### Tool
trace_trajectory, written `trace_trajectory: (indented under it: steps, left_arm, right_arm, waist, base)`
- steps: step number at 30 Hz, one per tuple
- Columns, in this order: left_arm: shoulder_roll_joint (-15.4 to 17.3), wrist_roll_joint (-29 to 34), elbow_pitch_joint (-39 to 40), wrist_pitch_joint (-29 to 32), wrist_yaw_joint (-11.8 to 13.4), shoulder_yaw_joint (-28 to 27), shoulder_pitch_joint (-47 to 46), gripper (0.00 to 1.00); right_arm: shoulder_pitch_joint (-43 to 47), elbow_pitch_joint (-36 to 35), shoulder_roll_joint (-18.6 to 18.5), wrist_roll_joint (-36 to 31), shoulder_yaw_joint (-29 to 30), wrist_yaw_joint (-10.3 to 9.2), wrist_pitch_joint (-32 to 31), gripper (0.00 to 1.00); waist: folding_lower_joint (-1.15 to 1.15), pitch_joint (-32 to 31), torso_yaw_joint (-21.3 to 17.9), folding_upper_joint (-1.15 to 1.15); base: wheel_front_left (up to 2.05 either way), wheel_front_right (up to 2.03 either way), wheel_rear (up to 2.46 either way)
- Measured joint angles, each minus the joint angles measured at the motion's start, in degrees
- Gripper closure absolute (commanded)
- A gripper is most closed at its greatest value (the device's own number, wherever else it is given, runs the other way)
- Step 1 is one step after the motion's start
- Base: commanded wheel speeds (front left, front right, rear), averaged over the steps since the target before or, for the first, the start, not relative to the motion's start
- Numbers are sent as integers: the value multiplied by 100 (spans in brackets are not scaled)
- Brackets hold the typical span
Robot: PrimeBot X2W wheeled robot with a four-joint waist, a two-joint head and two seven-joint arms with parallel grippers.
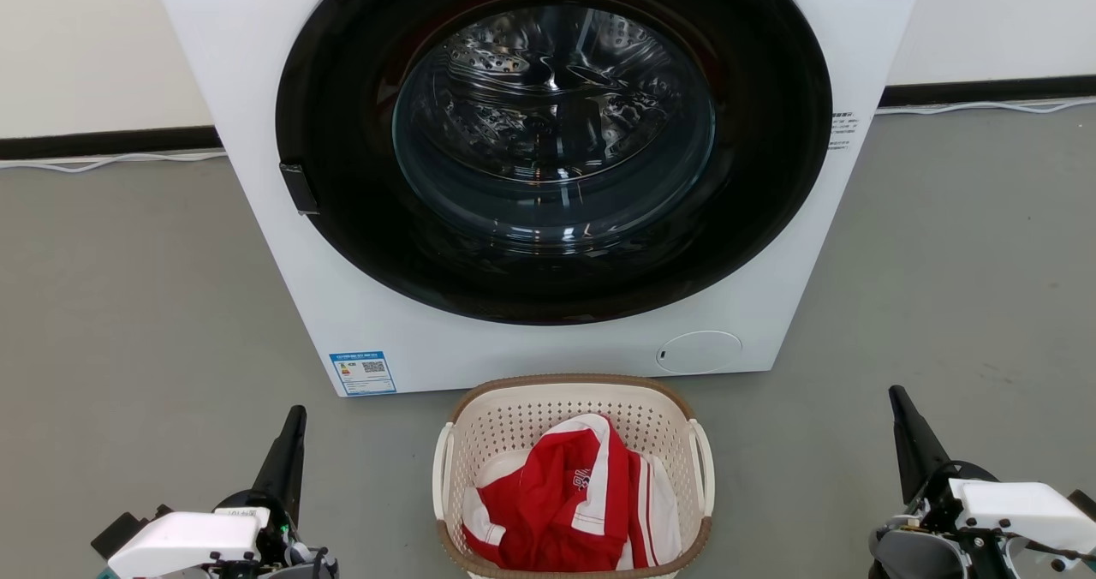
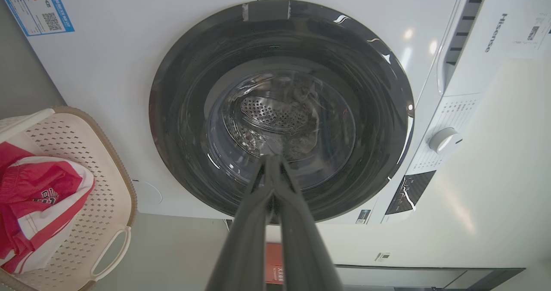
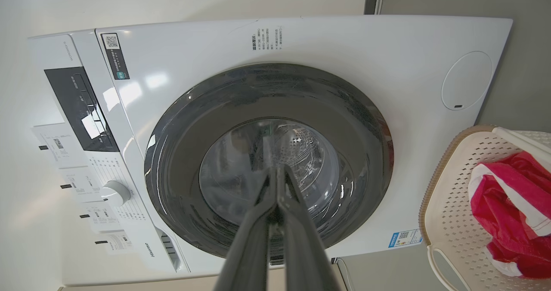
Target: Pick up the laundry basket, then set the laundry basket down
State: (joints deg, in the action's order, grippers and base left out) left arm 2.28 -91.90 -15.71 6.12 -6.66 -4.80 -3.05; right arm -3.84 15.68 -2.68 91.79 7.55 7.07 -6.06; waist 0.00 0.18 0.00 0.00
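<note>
The cream perforated laundry basket (image 1: 514,412) with a brown rim and white loop handles stands on the grey floor just in front of the washer, holding red and white clothing (image 1: 569,498). The basket (image 2: 97,187) lies at the lower left of the left wrist view, and the basket (image 3: 452,205) sits at the lower right of the right wrist view. My left gripper (image 1: 297,412) is shut and empty, well to the left of the basket. My right gripper (image 1: 895,392) is shut and empty, well to its right. Both point toward the washer.
A white front-loading washer (image 1: 257,65) with a dark round closed door (image 1: 552,142) stands right behind the basket. Grey floor spreads on both sides. A white cable (image 1: 103,161) runs along the black skirting of the back wall.
</note>
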Motion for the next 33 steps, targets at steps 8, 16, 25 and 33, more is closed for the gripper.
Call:
trace_trajectory:
  steps: [8,16,25,33]
  left_arm:
    - [0,0,0,0,0,0,0,100]
    - [0,0,0,0,0,0,0,100]
    - [0,0,0,0,0,0,0,100]
    - [0,0,0,0,0,0,0,100]
  right_arm:
    - [0,0,0,0,0,0,0,100]
    - [0,0,0,0,0,0,0,100]
    - [0,0,0,0,0,0,0,100]
    - [-1,0,0,0,0,0,0,100]
  waist:
    - [0,0,0,0]
    - [0,0,0,0]
    - [0,0,0,0]
    - [0,0,0,0]
  base:
    - [0,0,0]
    - [0,0,0]
    - [0,0,0]
    - [0,0,0]
